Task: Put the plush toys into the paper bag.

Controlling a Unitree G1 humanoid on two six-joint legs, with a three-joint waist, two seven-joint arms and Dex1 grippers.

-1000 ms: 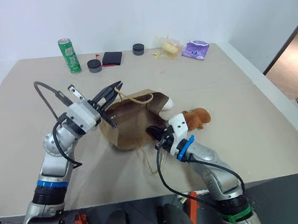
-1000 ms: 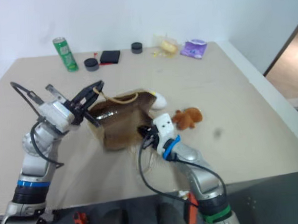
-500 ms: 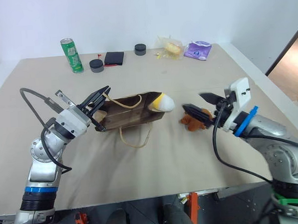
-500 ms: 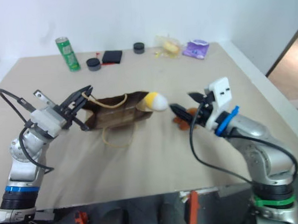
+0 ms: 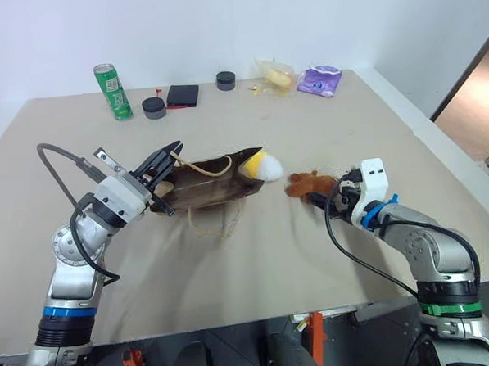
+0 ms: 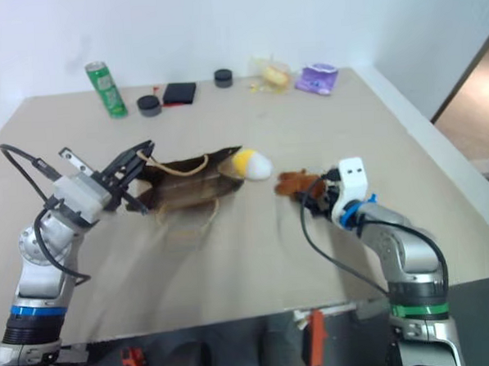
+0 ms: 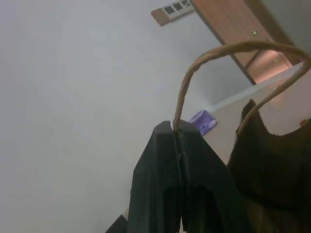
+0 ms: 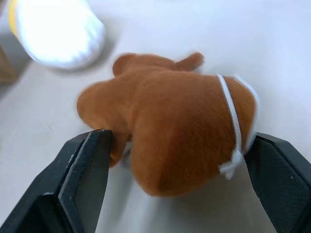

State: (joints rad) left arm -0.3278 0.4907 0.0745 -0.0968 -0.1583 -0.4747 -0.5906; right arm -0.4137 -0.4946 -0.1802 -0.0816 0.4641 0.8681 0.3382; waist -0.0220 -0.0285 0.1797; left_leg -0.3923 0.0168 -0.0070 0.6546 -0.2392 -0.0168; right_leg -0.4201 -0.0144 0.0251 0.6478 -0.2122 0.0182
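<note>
**Bag held by cord, bear between open fingers**

Left gripper (image 7: 179,133) clamped shut on one cord handle (image 7: 204,63) of the bag (image 5: 204,189), at the bag's left end. Bag lay on its side on the table (image 5: 257,272), mouth toward the right, second handle (image 5: 218,228) drooping onto the tabletop in front. Egg toy (image 5: 262,165), yellow at the bag end and white at the outer end, sat at the bag's mouth, touching it; could not tell whether any of it lay inside.

Right gripper (image 8: 177,184) spread wide, one finger on each side of the bear (image 5: 306,183). In the right wrist view, both pads close against the brown fur, one at the paw side, the other beside a thin white loop on the toy; firm contact not clear. Bear rested on the table just right of the egg, apart from the bag.

Along the far edge of the table, well away from the arms: green can (image 5: 113,91), grey tape roll (image 5: 154,107), black wallet (image 5: 183,95), dark round tin (image 5: 226,80), clear packet (image 5: 276,76) with yellow contents, purple pouch (image 5: 321,80).
</note>
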